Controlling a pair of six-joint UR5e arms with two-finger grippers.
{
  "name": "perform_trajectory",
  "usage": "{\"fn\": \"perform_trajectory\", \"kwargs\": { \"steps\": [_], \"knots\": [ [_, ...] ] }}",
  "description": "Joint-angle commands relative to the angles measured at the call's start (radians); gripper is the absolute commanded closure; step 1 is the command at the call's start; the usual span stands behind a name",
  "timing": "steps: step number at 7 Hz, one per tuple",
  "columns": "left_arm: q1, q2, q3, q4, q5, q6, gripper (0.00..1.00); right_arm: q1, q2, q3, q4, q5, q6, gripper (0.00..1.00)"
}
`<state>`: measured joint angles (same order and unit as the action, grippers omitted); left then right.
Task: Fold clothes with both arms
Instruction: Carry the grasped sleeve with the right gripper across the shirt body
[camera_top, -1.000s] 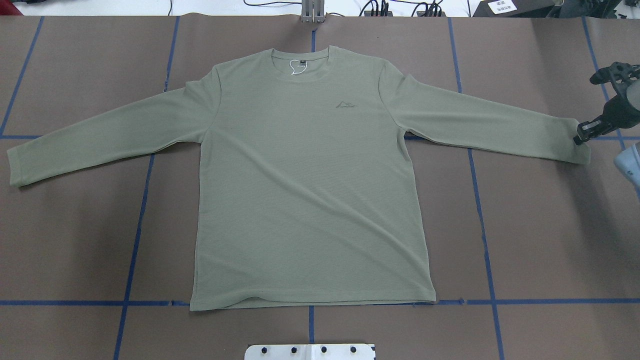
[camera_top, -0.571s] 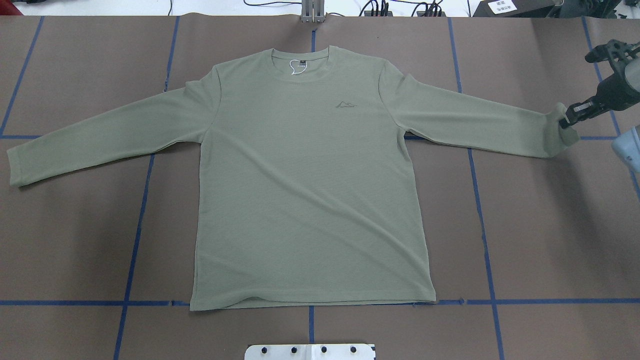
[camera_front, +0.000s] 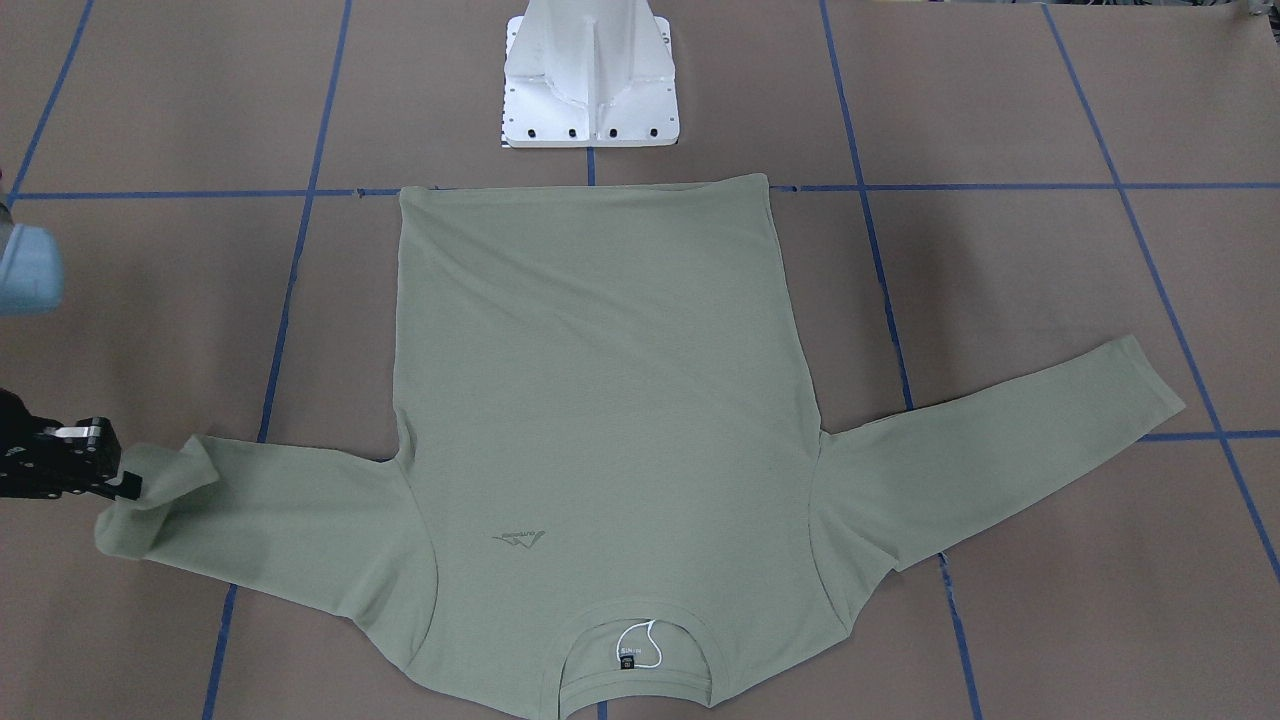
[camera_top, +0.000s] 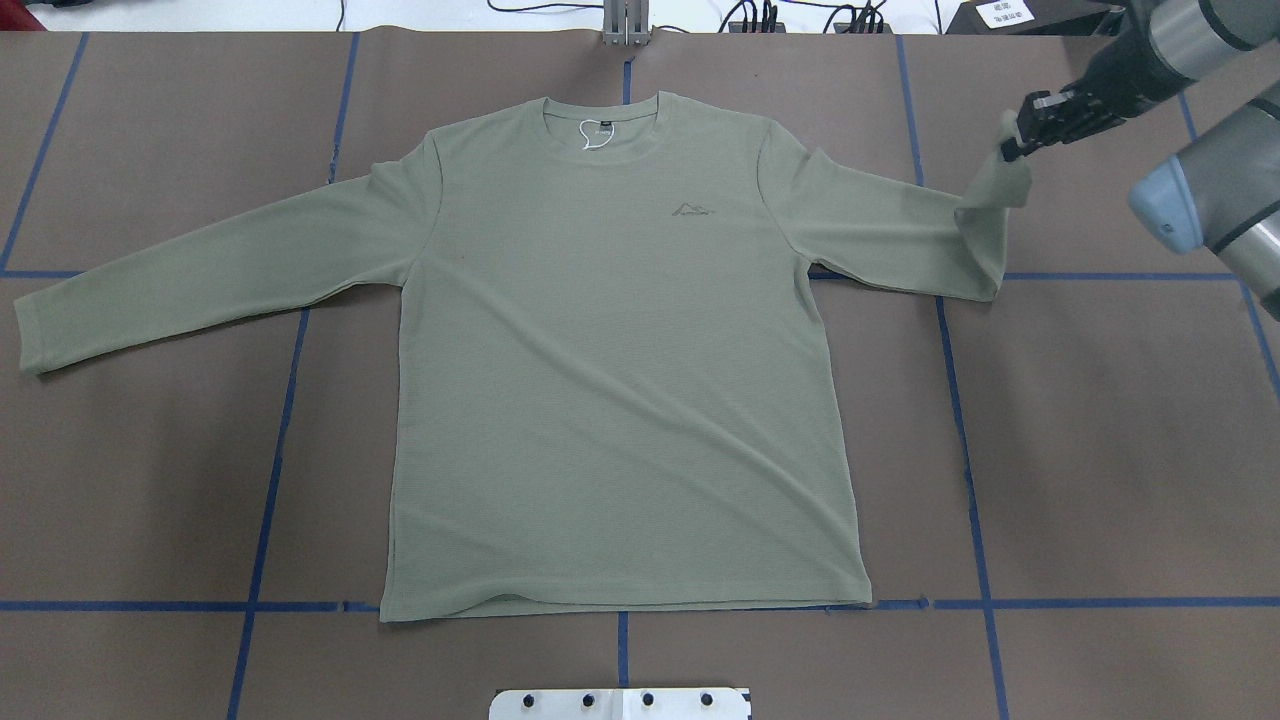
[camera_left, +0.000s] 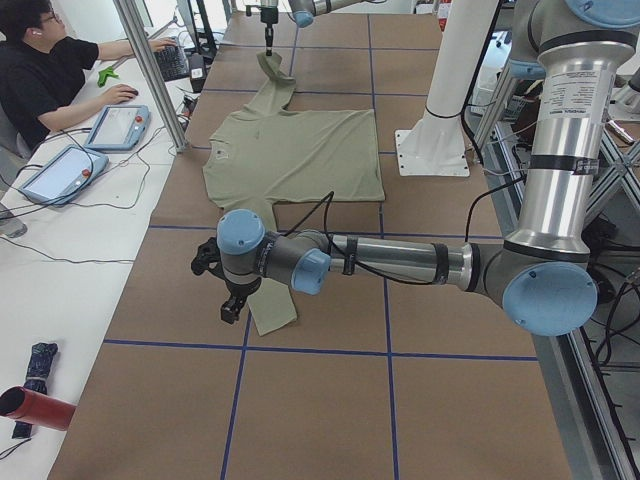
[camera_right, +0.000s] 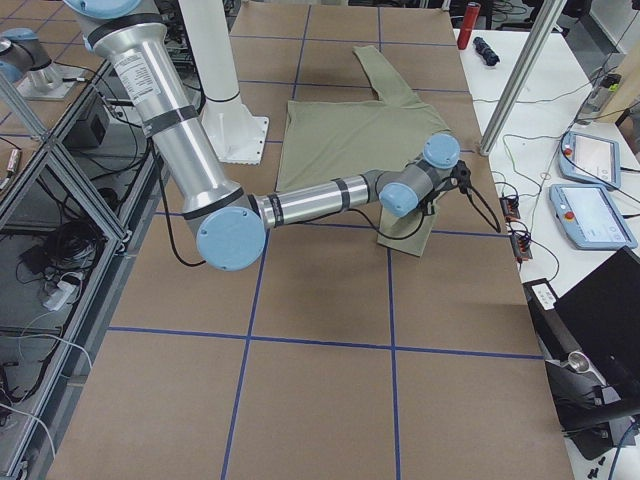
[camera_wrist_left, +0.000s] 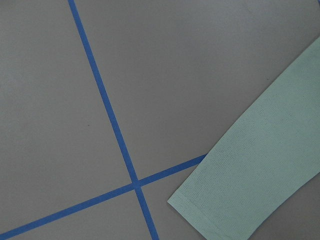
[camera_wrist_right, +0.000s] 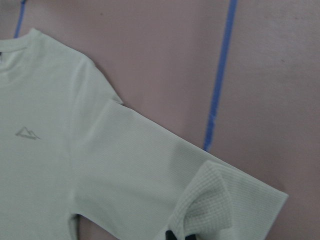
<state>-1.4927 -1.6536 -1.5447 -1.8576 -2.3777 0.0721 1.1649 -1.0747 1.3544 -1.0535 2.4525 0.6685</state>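
Lifted and carried inward since a second ago, the cuff (camera_top: 1000, 182) of the shirt (camera_top: 620, 350) spread flat on the desk (camera_top: 1100, 450) hangs clamped in the right gripper (camera_top: 1012, 145), which should sweep it low across the chest without dragging the body; whether the left gripper (camera_left: 232, 305) is apart or together I cannot tell.

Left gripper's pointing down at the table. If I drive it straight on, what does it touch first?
Probably the cuff of the left sleeve, near its edge: the left gripper hangs over its end. Depth is unclear, so it may land on the bare table beside it instead.
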Motion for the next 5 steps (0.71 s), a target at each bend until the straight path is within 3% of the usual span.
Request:
{"fn": "perform_trajectory", "kwargs": {
  "steps": [1, 4, 5],
  "knots": [
    [-0.001, 0.0, 0.0, 0.0, 0.0, 0.0, 0.0, -0.112, 0.161, 0.0, 0.0, -0.109, 0.162, 1.0],
    [-0.006, 0.0, 0.002, 0.0, 0.0, 0.002, 0.0, -0.255, 0.358, -0.035, -0.003, -0.26, 0.288, 1.0],
    [-0.006, 0.002, 0.002, 0.0, 0.0, 0.0, 0.0, -0.317, 0.474, -0.069, -0.026, -0.346, 0.318, 1.0]
  ]
}}
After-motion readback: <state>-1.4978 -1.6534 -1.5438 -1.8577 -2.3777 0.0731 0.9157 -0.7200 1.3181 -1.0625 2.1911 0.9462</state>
